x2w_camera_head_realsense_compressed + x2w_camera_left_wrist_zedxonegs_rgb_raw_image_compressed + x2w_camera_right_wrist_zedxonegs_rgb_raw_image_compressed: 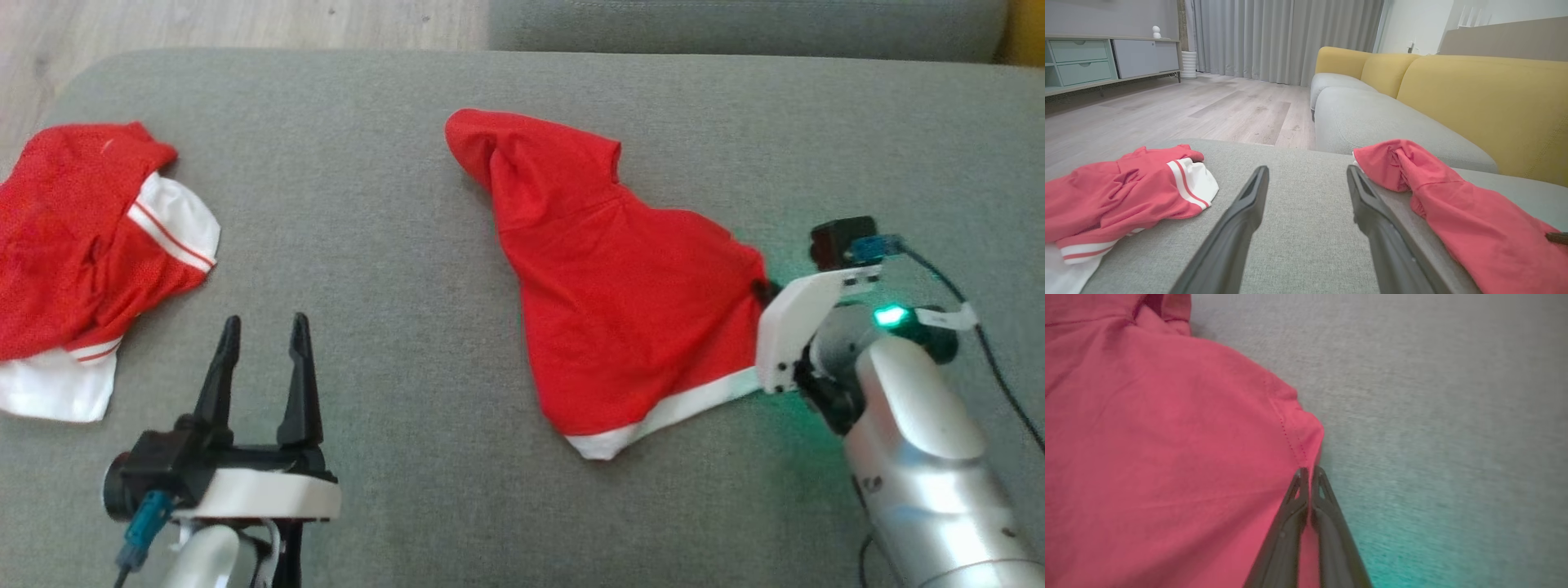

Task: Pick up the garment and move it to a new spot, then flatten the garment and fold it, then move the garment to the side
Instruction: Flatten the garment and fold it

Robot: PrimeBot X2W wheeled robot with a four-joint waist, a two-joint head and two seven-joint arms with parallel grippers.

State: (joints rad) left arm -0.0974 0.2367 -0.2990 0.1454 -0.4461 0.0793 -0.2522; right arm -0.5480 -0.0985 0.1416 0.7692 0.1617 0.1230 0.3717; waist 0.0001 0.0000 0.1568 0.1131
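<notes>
A crumpled red garment with white hem lies right of centre on the grey fabric cushion, its right edge pinched in the closed right claw; the left claw hovers wide, empty. The pinch seems to catch little cloth, which may slip on lifting.

Wide lane of bare grey cushion open between red garment at centre and red-and-white garment at left edge. At lane's near end, left gripper, fingers spread, touches neither. On red garment's right edge, right gripper pinched shut, arm blocking that flank. Beyond, yellow sofa back walls far right.
</notes>
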